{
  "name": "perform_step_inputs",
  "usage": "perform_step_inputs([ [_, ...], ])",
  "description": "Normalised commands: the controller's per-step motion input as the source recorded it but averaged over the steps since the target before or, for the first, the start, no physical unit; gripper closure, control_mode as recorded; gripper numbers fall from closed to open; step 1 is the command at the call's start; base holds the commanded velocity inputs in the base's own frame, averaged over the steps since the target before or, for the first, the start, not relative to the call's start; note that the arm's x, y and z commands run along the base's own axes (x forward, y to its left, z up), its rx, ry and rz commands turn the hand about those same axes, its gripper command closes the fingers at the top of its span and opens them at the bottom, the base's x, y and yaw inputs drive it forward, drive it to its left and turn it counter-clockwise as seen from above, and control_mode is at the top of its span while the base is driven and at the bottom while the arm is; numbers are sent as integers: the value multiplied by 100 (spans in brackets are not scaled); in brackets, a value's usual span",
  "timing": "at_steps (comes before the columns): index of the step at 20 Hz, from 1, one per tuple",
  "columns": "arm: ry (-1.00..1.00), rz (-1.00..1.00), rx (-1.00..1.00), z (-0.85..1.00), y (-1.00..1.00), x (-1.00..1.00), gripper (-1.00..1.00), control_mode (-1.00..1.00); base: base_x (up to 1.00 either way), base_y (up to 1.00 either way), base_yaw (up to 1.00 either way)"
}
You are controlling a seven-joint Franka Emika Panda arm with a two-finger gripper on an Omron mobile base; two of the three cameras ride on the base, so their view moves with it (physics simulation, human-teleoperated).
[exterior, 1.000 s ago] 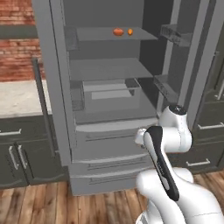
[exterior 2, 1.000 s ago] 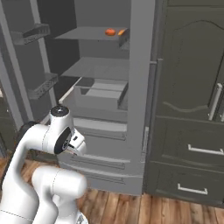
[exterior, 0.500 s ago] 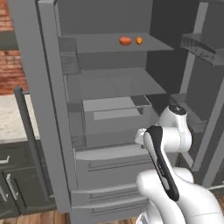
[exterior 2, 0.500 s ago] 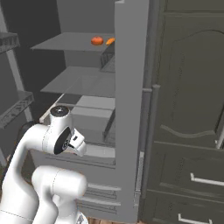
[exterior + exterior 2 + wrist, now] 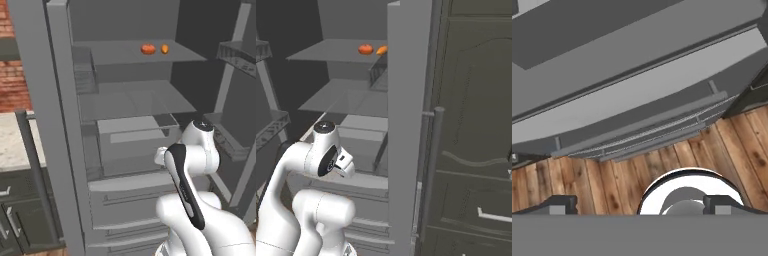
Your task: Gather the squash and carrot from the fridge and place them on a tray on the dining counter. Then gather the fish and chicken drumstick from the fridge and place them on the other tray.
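Observation:
Two small items lie side by side on the top shelf of the open fridge: a red-orange rounded one (image 5: pixel 147 49) (image 5: pixel 365 49) and a smaller orange one (image 5: pixel 164 48) (image 5: pixel 382 50). They are too small to tell which is the squash and which the carrot. Fish, chicken drumstick, trays and dining counter are out of view. My arm (image 5: pixel 186 165) is folded in front of the fridge's lower part, well below that shelf. In the hand view my gripper (image 5: pixel 641 205) points down at the freezer drawers and floor. It is open, with nothing between its fingertips (image 5: pixel 562 203).
The fridge's left door (image 5: pixel 45 125) and right door with wire bins (image 5: pixel 235 55) stand open on either side. A pulled-out drawer (image 5: pixel 135 130) sits mid-fridge above freezer drawers (image 5: pixel 130 200). Dark cabinets (image 5: pixel 476 150) stand right, a stone counter (image 5: pixel 12 140) left, over a wooden floor (image 5: pixel 612 180).
The whole picture has shifted and grown: the base has driven closer to the fridge. The arm keeps its folded pose and the gripper stays open.

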Motion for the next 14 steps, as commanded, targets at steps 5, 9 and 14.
perform_step_inputs([
  [5,0,0,0,0,0,0,-100,100,59,41,-5],
  [9,0,0,0,0,0,0,-100,100,56,44,-6],
  [14,0,0,0,0,0,0,-100,100,57,9,-1],
])
